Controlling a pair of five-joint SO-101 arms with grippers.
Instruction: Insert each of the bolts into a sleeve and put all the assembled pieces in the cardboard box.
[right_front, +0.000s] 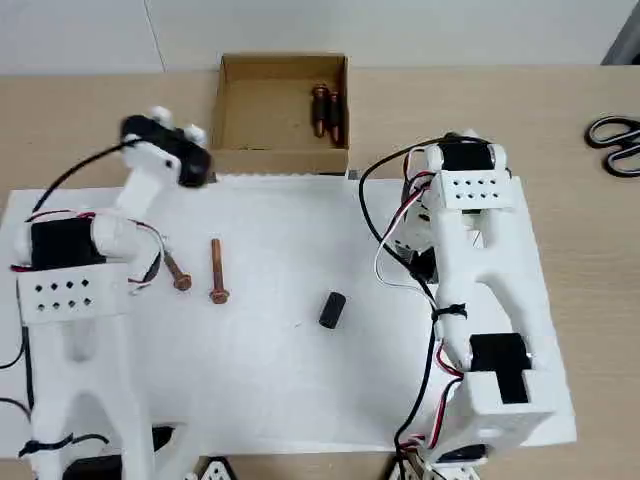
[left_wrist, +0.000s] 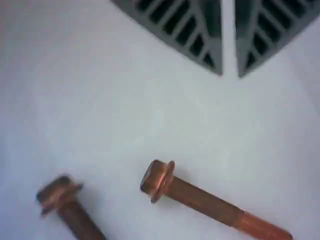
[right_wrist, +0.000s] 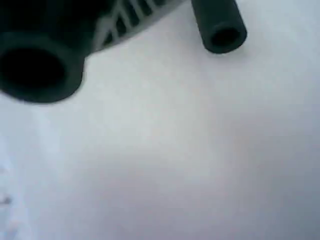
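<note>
The white foam sheet (right_front: 270, 380) covers most of the wooden table (right_front: 100, 110), with an arm standing at each near corner. At the far edge of the sheet, about the middle, the cardboard box (right_front: 230, 100) sits open. Two assembled pieces (right_front: 326, 110) lie side by side in it, up against its right wall.

The left gripper (left_wrist: 229, 67) hangs over the far-left part of the sheet, close to the box's near-left corner. Its ribbed grey jaws are drawn almost together, with a thin slit of white sheet showing between them, and there is nothing in them. Two copper bolts lie bare on the sheet just on the near side of it. The middle bolt (right_front: 216, 268) lies out in the open with its flanged head toward the near edge. The left bolt (right_front: 176, 270) lies just beside it, at a slant, with its shank running under the left arm's wires. The two do not touch.

Over on the right side, the right gripper (right_wrist: 80, 35) is low over the sheet, tucked under its own arm. From what I can see it is pinching the gripped sleeve (right_wrist: 32, 70), a black tube with its open bore facing the wrist camera. The loose sleeve (right_front: 332, 310) lies on its side near the centre of the sheet, well apart from both bolts.

A pair of scissors (right_front: 615, 145) rests on the bare wood at the table's right edge.
</note>
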